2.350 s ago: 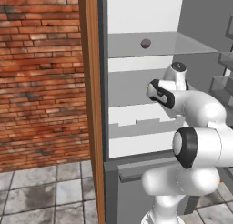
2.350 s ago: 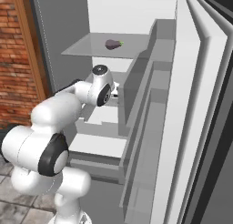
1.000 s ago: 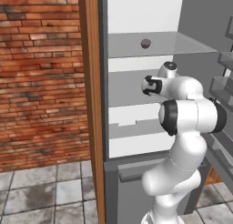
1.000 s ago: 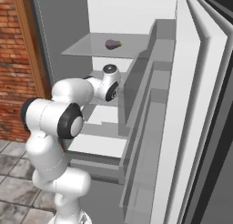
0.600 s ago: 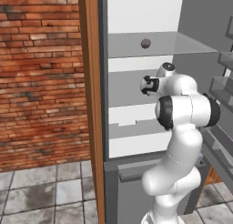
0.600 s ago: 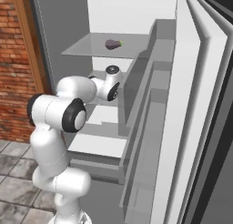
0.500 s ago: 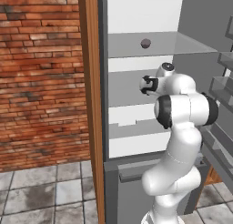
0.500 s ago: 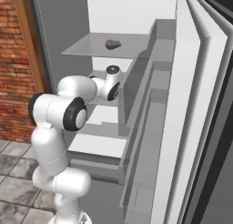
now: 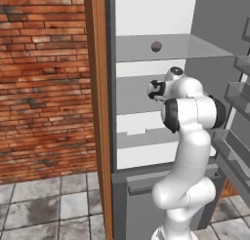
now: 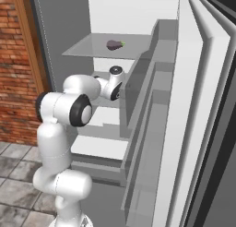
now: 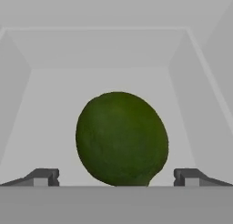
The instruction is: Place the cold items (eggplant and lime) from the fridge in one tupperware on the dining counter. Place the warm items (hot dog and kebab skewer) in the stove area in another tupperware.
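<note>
Lime (image 11: 121,139) sits dead centre of the hand view, straight ahead of your gripper (image 11: 116,176). Both tips stand spread wide, flanking it low in the frame, touching nothing.

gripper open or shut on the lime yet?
Open. In the hand view the gripper has its fingertips standing wide to either side of the lime, with a gap visible at each side; it is not yet gripped.

Kitchen, open fridge (image 9: 146,88), brick wall (image 9: 44,83), tiled floor (image 9: 49,205)
</note>
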Robot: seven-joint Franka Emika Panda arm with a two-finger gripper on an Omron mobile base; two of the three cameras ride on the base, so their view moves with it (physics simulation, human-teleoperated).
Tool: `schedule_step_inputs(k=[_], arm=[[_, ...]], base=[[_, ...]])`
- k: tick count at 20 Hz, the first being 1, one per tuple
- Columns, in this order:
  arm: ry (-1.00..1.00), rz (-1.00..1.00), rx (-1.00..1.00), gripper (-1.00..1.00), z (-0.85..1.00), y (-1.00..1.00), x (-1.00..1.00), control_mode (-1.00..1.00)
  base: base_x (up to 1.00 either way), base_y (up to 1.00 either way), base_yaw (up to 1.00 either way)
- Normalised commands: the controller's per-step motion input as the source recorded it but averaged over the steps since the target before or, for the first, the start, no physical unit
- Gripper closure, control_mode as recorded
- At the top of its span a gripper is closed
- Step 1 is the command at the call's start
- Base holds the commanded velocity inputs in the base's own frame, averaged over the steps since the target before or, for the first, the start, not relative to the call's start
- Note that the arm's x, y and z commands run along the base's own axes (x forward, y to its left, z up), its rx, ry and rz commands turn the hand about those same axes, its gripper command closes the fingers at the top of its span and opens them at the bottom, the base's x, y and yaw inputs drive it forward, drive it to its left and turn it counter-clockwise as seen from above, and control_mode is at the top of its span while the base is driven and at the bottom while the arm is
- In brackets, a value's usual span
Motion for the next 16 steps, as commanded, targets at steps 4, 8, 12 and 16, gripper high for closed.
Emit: schedule_step_inputs(k=[4,8,12,16], arm=[[0.0,0.0,0.0,-1.0,-0.08,-0.01,0.23,-1.0],[0.0,0.0,0.01,-1.0,-0.05,-0.04,0.23,-1.0],[0.0,0.0,0.01,-1.0,-0.06,-0.06,0.18,-1.0],[0.0,0.0,0.0,1.0,-0.17,-0.03,0.01,-1.0]], base=[[0.0,0.0,0.0],[0.0,0.0,0.0],[0.0,0.0,0.0],[0.0,0.0,0.0]])
